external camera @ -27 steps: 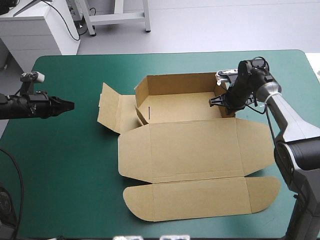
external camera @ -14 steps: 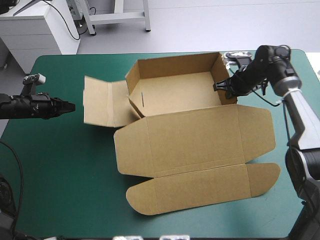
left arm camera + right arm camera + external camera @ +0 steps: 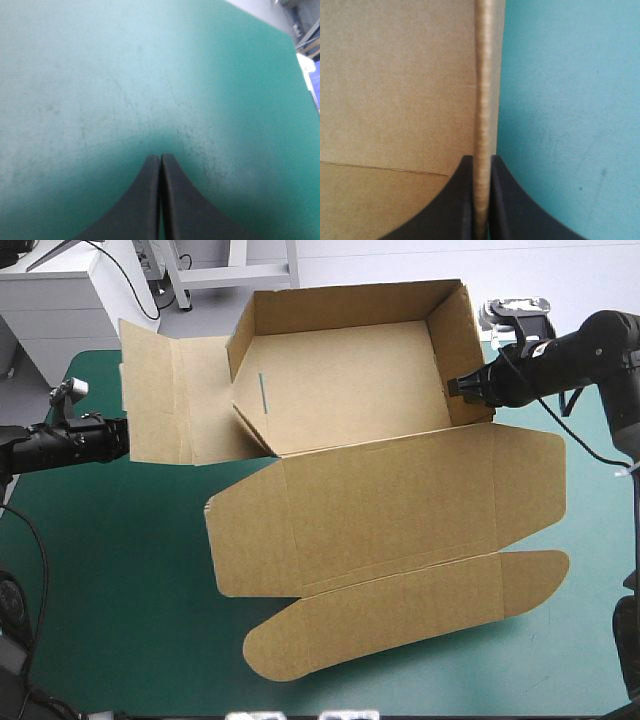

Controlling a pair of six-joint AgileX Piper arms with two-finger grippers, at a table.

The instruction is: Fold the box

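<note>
The brown box (image 3: 360,440) is lifted and tilted, its open tray showing its inside, the lid and its rounded front flap spread flat toward the near edge. My right gripper (image 3: 462,386) is shut on the box's right wall, and in the right wrist view that wall's edge (image 3: 482,100) runs up from between the black fingers of the gripper (image 3: 481,159). A loose side flap (image 3: 160,405) hangs out at the tray's left, covering the tip of my left gripper (image 3: 122,437). The left wrist view shows that gripper (image 3: 160,157) shut on nothing, over bare teal-green cover (image 3: 125,75).
The teal-green table (image 3: 110,580) lies open at the left and along the near edge. A white cabinet (image 3: 60,300) and a metal frame stand beyond the far edge.
My right gripper has raised the box; the tray now tilts up toward the high view. The left flap has swung out over the left gripper, which moved and turned slightly.
</note>
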